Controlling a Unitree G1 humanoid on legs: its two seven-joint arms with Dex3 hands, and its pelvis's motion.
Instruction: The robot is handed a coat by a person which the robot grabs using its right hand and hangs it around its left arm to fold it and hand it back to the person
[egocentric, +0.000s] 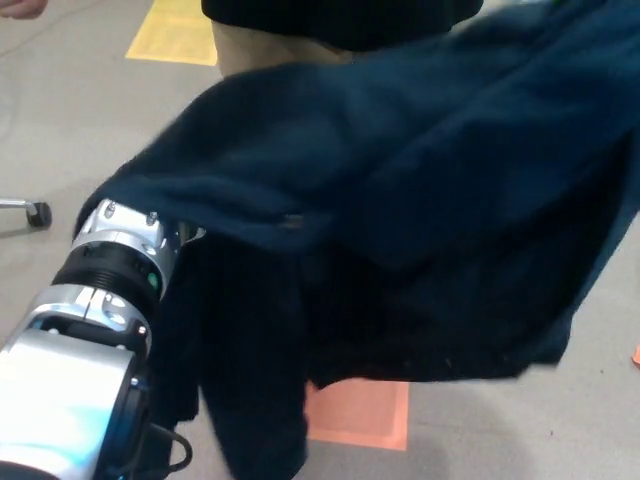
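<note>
Coat (420, 190): dark navy, draped over the left arm (95, 300) and spread across the middle and right; a fold hangs down on the near left.
Left arm: silver forearm, reaching in from the near left.
Left hand: hidden under the coat; cannot tell whether open or closed.
Right hand: out of view.
Person: tan trousers (270, 55) at the far edge, behind the coat.
Floor: orange mark (360, 412) near, yellow mark (180, 30) far left.
</note>
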